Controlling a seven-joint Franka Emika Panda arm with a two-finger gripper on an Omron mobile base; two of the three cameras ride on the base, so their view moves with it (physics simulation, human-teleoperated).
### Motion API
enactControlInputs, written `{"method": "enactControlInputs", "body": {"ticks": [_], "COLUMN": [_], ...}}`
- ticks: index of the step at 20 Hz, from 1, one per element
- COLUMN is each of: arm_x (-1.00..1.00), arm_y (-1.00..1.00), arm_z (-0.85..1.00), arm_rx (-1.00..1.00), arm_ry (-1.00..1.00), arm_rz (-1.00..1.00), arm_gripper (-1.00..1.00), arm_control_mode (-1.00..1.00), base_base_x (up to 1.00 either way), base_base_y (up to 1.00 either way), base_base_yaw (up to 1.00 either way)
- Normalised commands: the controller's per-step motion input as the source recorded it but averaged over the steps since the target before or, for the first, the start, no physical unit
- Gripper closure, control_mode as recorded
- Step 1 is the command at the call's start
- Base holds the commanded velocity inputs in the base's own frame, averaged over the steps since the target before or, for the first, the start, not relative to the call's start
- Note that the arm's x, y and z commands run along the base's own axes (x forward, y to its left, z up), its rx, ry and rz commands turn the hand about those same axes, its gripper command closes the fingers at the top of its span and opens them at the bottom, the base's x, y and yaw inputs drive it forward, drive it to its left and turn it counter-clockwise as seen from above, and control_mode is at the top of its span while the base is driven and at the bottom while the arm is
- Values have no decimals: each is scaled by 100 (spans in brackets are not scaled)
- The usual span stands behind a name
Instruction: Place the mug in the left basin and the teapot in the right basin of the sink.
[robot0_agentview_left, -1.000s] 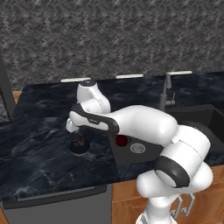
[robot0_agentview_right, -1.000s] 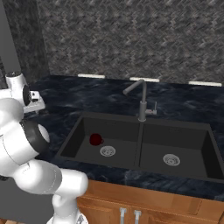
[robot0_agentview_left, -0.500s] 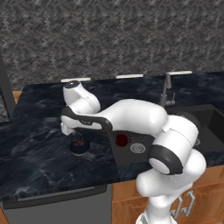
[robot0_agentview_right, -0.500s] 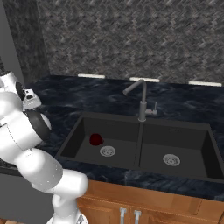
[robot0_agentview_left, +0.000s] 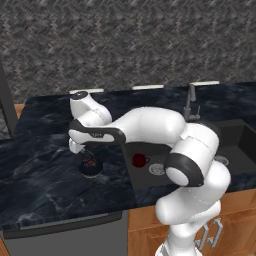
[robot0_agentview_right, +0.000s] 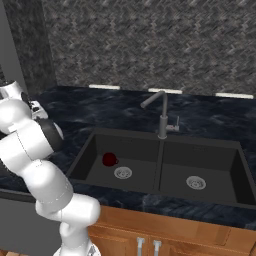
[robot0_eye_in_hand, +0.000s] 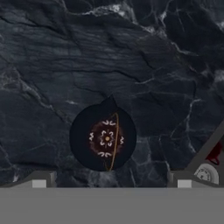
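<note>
Teapot: I see the teapot (robot0_eye_in_hand: 103, 138) on the dark marble counter (robot0_agentview_left: 45, 170), left of the sink (robot0_agentview_right: 160, 165), upright, wire handle arched over its patterned lid.
Mug: the mug (robot0_agentview_right: 109, 159) sits in the left basin (robot0_agentview_right: 102, 172), beside the silver drain.
Right basin: the right basin (robot0_agentview_right: 215, 175) lies past the tap (robot0_agentview_right: 161, 116).
Gripper: my gripper (robot0_agentview_left: 85, 151) hangs directly above the teapot, jaws wide apart, holding nothing.
</note>
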Motion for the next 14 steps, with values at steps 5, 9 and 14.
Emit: {"method": "enactControlInputs", "body": {"ticks": [5,9,14], "arm_x": [1,5,9], "arm_y": [1,6,3], "arm_z": [-18,-20,-19], "arm_rx": [0,0,0], "arm_ry": [4,4,3], "arm_rz": [1,0,0], "arm_gripper": [-100,-100,-100], "arm_control_mode": [-100,-100,-100], "base_base_x": [0,0,0], "base_base_y": [0,0,0], "base_base_yaw": [0,0,0]}}
